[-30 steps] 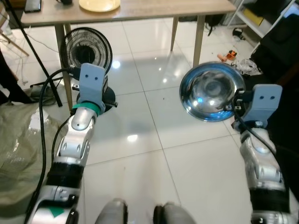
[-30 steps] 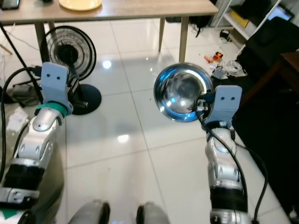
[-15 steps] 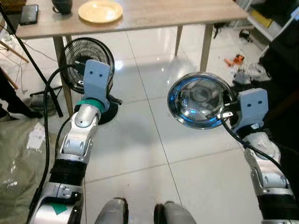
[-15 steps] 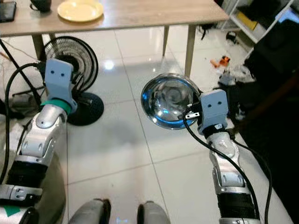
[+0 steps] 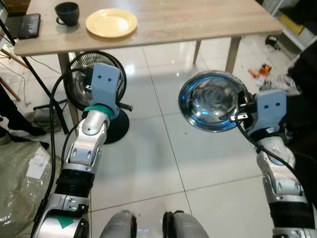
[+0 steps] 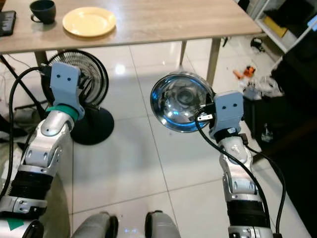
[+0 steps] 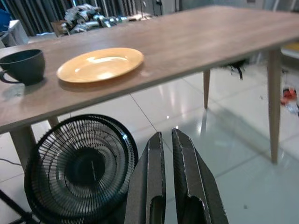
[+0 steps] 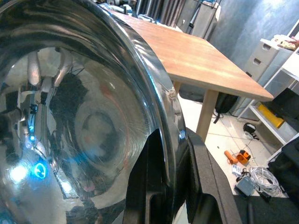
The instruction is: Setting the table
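Over the tiled floor [image 5: 158,148], short of the wooden table [image 5: 198,22]: right gripper [image 8: 175,154] fingers clamped on rim of steel bowl [image 5: 214,101], held up on edge, hollow facing robot. Left gripper [image 7: 168,154] empty, fingers slightly apart, raised w/ black fan [image 5: 94,74] just beyond. On table: yellow plate [image 5: 111,23] beside dark cup [image 5: 67,13].

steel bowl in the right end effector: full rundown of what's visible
The steel bowl is round, shiny, mirror-like metal, its inside showing blue-tinted reflections. It is tipped on edge, its hollow facing the head camera, held in the air above the white tile floor, short of the wooden table. The right end effector pinches its rim, one finger inside, one outside. Nothing else touches it.
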### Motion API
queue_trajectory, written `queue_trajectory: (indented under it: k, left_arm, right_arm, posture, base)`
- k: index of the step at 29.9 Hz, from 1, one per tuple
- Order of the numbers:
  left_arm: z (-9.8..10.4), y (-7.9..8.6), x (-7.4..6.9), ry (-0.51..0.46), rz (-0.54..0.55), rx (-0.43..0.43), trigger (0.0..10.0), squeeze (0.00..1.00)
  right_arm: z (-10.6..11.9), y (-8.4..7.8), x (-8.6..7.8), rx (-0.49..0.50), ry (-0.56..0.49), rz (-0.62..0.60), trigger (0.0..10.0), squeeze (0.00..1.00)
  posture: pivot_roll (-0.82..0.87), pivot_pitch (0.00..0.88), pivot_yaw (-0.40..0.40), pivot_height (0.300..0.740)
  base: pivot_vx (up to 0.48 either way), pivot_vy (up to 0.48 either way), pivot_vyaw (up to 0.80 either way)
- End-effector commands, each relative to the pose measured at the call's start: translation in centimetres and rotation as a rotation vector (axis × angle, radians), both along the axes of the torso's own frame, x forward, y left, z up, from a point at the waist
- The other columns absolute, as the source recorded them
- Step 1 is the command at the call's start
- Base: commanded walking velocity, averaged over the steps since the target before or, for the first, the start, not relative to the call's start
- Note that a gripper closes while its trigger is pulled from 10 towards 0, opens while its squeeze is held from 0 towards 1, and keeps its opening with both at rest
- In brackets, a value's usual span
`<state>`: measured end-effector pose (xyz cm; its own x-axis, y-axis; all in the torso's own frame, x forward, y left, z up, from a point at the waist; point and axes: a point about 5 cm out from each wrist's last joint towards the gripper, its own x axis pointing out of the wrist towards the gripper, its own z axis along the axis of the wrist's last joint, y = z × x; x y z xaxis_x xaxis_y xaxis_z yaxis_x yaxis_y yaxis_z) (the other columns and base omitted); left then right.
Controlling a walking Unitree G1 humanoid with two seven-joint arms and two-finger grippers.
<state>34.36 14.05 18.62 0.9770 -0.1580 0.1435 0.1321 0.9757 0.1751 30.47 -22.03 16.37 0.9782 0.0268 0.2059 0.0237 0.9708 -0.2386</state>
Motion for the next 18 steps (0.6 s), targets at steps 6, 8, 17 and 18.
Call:
queue_trajectory:
  k: [6,8,17,18]
  left_arm:
    - [-0.4,0.19,-0.13,0.015,0.01,0.001,10.0,0.0]
    - [-0.4,0.21,-0.12,0.014,0.012,0.0,10.0,0.0]
    - [-0.41,0.22,-0.16,0.014,0.017,-0.002,10.0,0.0]
    - [-0.41,0.22,-0.16,0.014,0.017,-0.002,10.0,0.0]
  right_arm:
    - [0.15,-0.19,0.22,0.044,-0.006,-0.025,10.0,0.0]
    - [0.18,-0.14,0.26,0.047,-0.008,-0.025,10.0,0.0]
    - [0.52,0.06,0.54,0.076,-0.019,-0.033,10.0,0.0]
    - [0.57,0.06,0.57,0.079,-0.021,-0.034,10.0,0.0]
  posture:
    - [0.03,0.081,0.01,0.74]
    - [0.03,0.082,0.008,0.74]
    - [0.03,0.082,0.005,0.74]
    - [0.03,0.082,0.005,0.74]
  base:
    - [0.461,0.0,0.0]
    - [0.461,0.0,0.0]
    - [0.463,0.0,0.0]
    - [0.461,0.0,0.0]
